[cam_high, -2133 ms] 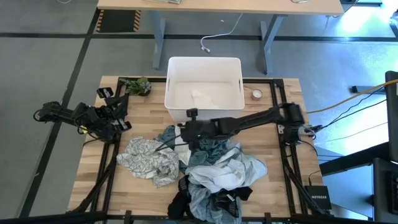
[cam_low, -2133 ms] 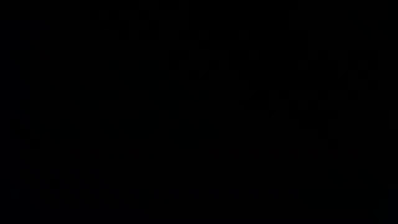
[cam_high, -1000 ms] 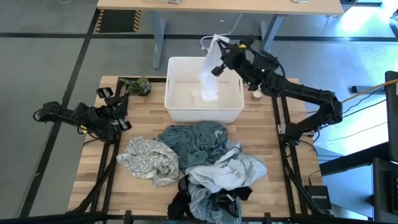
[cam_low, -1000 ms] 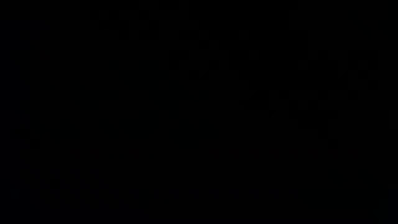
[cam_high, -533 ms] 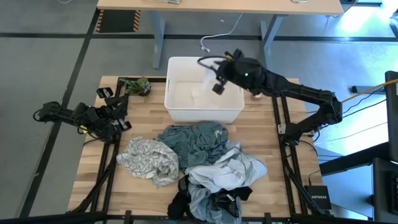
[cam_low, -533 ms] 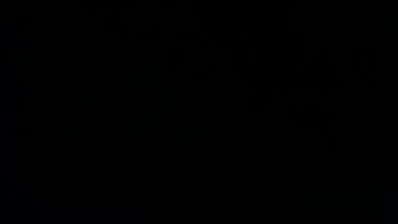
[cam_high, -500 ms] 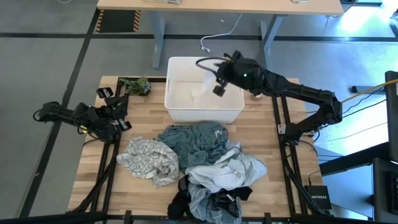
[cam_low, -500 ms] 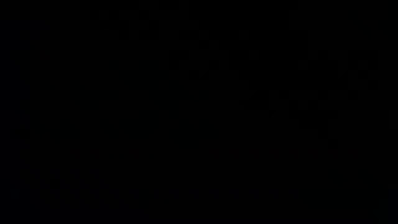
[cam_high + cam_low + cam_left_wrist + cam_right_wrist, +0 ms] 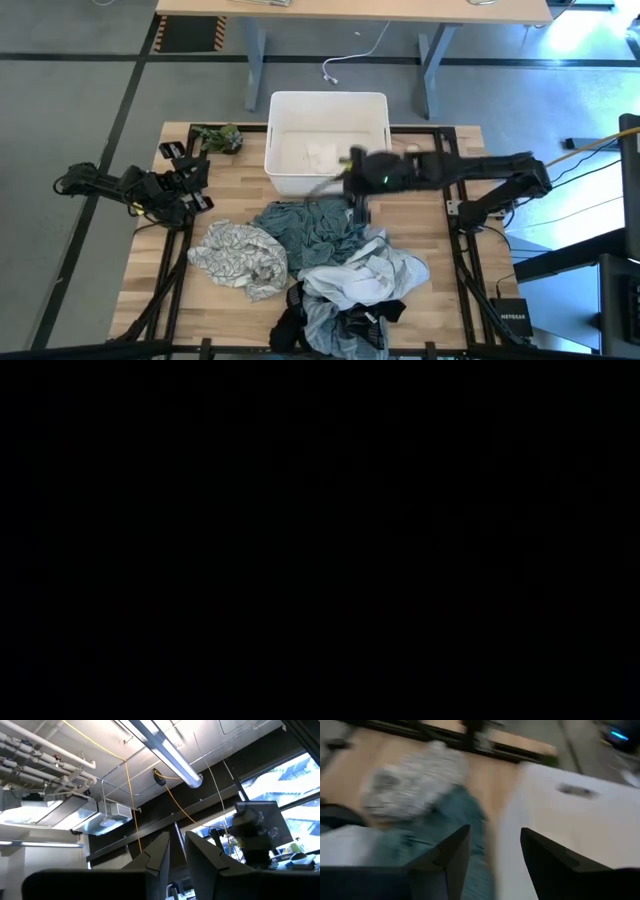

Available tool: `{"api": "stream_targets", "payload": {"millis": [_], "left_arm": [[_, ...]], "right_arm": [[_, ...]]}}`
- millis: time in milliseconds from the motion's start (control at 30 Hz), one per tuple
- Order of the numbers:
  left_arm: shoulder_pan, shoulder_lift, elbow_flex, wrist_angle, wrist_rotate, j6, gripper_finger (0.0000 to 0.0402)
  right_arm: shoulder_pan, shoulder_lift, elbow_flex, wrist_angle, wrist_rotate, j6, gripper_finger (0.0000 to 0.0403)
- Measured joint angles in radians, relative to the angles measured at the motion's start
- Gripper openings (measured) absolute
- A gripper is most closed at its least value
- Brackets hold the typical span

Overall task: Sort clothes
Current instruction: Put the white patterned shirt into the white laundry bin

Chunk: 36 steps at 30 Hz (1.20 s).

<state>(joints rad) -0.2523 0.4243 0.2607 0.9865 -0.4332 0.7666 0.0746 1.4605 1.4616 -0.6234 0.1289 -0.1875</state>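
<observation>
- The table is pale wood with a dark frame, and it carries everything below.
- The clothes lie heaped on the table's near half, in front of the white bin: a teal garment nearest the bin, a grey-white patterned garment to its left, pale blue, white and black pieces nearest the table's front edge.
- The white bin stands at the middle of the table's far edge; a white piece of cloth lies inside it.
- The right arm stretches from the table's right side across the bin's front right corner, nearly level and blurred. The right gripper points slantwise down in front of the bin, over the teal garment; its wrist view shows its fingers spread apart with nothing between them.
- The left arm is folded high at the table's left edge, well apart from the bin. The left gripper points upward toward the ceiling; its fingers stand slightly parted and hold nothing.
</observation>
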Motion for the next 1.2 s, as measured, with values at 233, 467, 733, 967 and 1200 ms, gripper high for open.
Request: {"api": "stream_targets", "payload": {"millis": [233,467,733,967,1200], "left_arm": [[0.0,0.01,0.0,0.03,0.0,-0.011,0.0056],[0.0,0.01,0.0,0.026,-0.001,-0.004,0.0056],[0.0,0.01,0.001,0.018,-0.001,-0.01,0.0056],[0.0,0.013,0.001,-0.019,-0.002,-0.085,0.0056],[0.0,0.015,0.001,-0.069,-0.001,-0.153,0.0056]], "right_arm": [[0.127,0.163,0.0,0.199,0.017,0.008,0.0188],[0.148,0.335,-0.001,0.422,0.016,0.011,0.0188],[0.14,0.455,0.0,0.698,0.037,0.081,0.0188],[0.148,0.53,0.007,0.828,0.036,0.214,0.0221],[0.149,0.673,0.151,0.835,0.035,0.273,0.0272]]}}
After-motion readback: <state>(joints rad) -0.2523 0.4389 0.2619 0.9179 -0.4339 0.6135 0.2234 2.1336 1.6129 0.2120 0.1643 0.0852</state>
